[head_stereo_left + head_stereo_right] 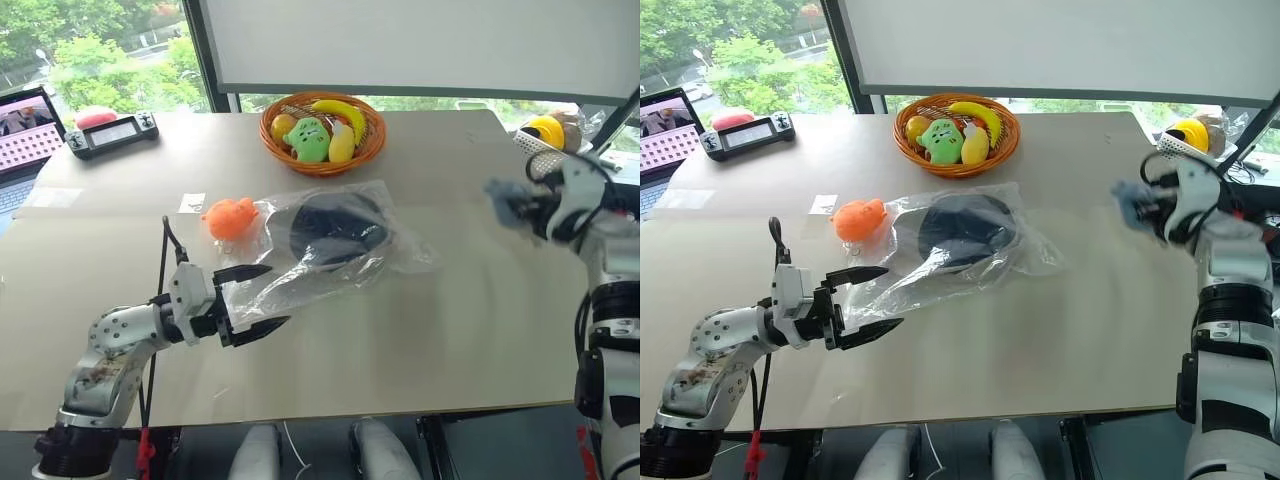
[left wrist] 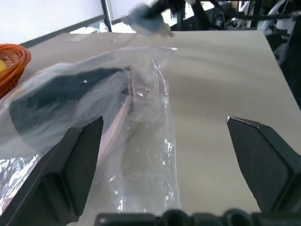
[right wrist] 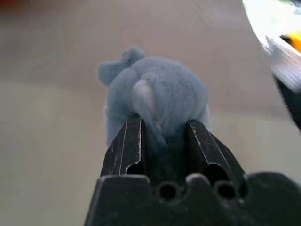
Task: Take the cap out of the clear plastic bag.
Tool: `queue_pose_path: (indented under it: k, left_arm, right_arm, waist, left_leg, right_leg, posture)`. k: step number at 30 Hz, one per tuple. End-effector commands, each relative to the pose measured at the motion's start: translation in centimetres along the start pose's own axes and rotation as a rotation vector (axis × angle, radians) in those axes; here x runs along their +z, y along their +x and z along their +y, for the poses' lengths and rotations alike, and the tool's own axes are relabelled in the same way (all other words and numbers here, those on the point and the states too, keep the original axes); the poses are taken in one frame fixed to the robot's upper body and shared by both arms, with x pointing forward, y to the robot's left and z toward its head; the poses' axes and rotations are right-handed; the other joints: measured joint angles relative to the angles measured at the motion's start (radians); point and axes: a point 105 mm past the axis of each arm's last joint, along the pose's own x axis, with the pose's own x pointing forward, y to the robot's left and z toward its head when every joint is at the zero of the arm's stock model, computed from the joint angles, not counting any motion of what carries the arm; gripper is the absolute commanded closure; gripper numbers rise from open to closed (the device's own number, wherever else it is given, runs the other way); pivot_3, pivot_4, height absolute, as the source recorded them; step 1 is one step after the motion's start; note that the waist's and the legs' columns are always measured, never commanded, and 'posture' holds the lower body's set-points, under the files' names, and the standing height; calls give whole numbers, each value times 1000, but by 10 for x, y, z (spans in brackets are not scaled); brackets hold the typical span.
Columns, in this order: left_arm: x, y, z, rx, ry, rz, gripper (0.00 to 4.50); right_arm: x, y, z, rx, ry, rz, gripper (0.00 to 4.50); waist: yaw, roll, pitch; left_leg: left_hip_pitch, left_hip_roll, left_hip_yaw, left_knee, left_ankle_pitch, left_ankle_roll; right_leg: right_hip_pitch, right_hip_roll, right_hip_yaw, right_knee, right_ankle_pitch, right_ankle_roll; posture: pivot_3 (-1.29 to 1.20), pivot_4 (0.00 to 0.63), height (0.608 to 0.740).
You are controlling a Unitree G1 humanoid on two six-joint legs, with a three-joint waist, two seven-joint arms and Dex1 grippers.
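The clear plastic bag (image 1: pixel 400 250) lies crinkled in the middle of the table. Inside it the cap (image 1: pixel 335 228) shows as a dark rounded shape. My left gripper (image 1: pixel 277 295) is level at the bag's near left end, open wide, with the bag's loose end (image 2: pixel 146 155) lying between its fingers (image 2: pixel 70 160) untouched. Over the table's right side my right gripper (image 3: pixel 164 125) is shut on a small grey-blue plush (image 3: pixel 160 94), which also shows held in the air as the plush (image 1: pixel 503 200).
An orange plush toy (image 1: pixel 231 216) lies against the bag's far left side. A wicker basket (image 1: pixel 322 167) of fruit stands behind the bag. A handheld console (image 1: pixel 111 132) and a laptop (image 1: pixel 25 130) sit far left; a yellow object (image 1: pixel 546 130) far right.
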Motion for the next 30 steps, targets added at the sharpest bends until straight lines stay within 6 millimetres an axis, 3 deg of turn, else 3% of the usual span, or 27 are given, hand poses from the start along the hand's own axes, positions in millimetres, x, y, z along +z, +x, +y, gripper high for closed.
queue_pose_path:
  k: [1, 2, 5, 9, 10, 12, 17, 22, 26, 30]
  left_arm:
    - [9, 1, -3, -2, 32, -22, 0]
    - [9, 1, -3, -1, 32, -22, 0]
    - [8, 1, -6, -5, 25, -19, 0]
    - [8, 0, -6, 0, 24, -18, 0]
    - [7, 0, -6, 0, 23, -17, 0]
    - [7, 1, -6, -2, 23, -16, 0]
    - [7, 1, -6, -4, 21, -16, 0]
    - [6, 1, -6, -8, 20, -15, 0]
    - [6, -1, -5, -5, 21, -12, 0]
    - [6, -1, -4, 5, 18, -9, 0]
  right_arm:
    - [-1, 2, -11, -74, -34, -14, 3303]
    - [-4, 3, -11, -79, -25, -9, 3303]
    - [-11, 5, -11, -86, 52, -4, 2537]
    - [-5, 6, -7, -70, 58, -24, 1164]
    - [-3, 6, -8, -71, 62, -30, 629]
    - [-1, 5, -10, -77, 66, -39, 136]
    - [16, 1, -15, -68, 75, -101, 62]
    - [50, -11, -23, -55, 43, -221, 62]
    - [84, -36, -18, 35, 16, -353, 62]
    - [115, -76, 0, 166, 85, -490, 62]
  waist:
    - [-7, 2, 0]
    - [-9, 2, 0]
    - [-9, 2, 0]
    - [-10, 2, 0]
    - [-11, 2, 0]
    - [-12, 2, 0]
    - [-15, 2, 0]
    - [-17, 3, 1]
    - [-16, 6, 2]
    - [-14, 6, 2]
  left_leg:
    - [1, 0, 1, 0, 0, 0]
    - [2, 0, 1, 1, 0, 0]
    - [4, 0, 0, 1, 0, 0]
    - [4, 0, 0, 2, 0, 0]
    - [4, 0, 0, 2, 0, 0]
    - [4, 0, 0, 2, 0, 0]
    - [4, 0, 0, 2, 0, 0]
    - [3, 0, 0, 2, 0, 0]
    - [2, 0, 0, 2, 0, 0]
    - [2, 0, 0, 1, 0, 0]
  right_leg:
    - [0, 0, 1, 0, 0, 0]
    - [2, 0, 1, 1, 0, 0]
    - [5, 0, 0, 0, 0, 0]
    - [6, 0, 0, 0, 0, 1]
    - [6, 0, 0, 0, 0, 1]
    - [5, 0, 0, 0, 0, 1]
    - [5, 0, 0, 0, 0, 0]
    - [4, 0, 0, 0, 0, 1]
    - [3, 0, 1, 1, 0, 1]
    - [3, 0, 0, 1, 0, 1]
  posture:
    - [0, 150, 735]
    - [0, 150, 735]
    - [0, 150, 735]
    - [0, 150, 735]
    - [0, 150, 735]
    - [0, 150, 735]
    - [0, 150, 735]
    - [0, 150, 735]
    - [0, 150, 735]
    - [0, 150, 735]
